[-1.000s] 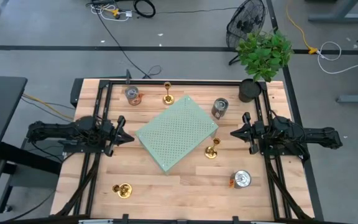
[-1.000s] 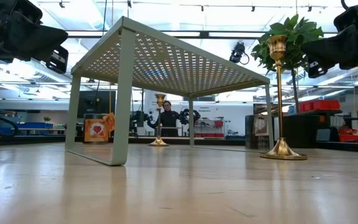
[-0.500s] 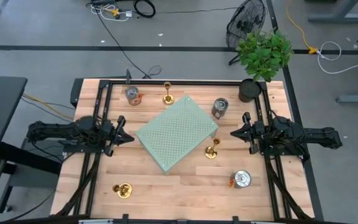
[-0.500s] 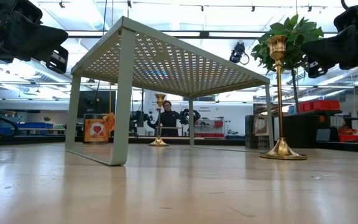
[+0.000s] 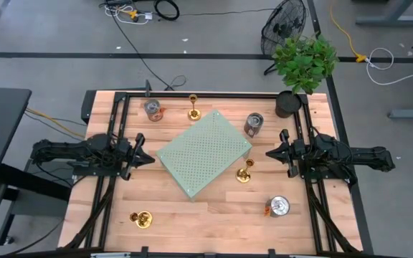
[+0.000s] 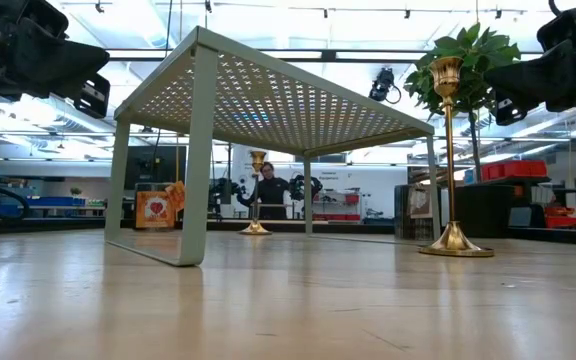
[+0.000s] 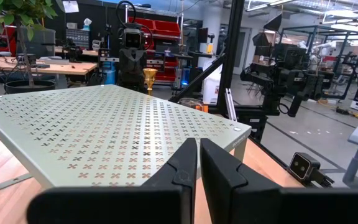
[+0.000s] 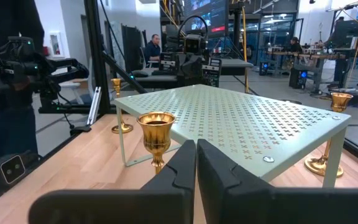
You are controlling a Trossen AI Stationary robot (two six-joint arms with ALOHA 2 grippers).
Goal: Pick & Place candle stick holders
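From above, the bench is pale wood planks inside a black frame. A pale green perforated metal shelf sits skewed at its middle. Three shiny brass candle stick holders stand on the wood: one at the far edge, one just beside the shelf's right corner, one near the front left. Three silver cans also stand around, their labels too small to read, and a potted plant fills the far right corner. The left gripper and right gripper hover at either side of the shelf, both with fingers together, holding nothing.

At bench height, the shelf shows thin flat legs; a tall holder has a flared base, slim stem and small cup.

The left wrist camera shows cross-shaped holes in the shelf top and its own fingers pressed together.

The right wrist camera shows a holder's cup close ahead of its closed fingers.
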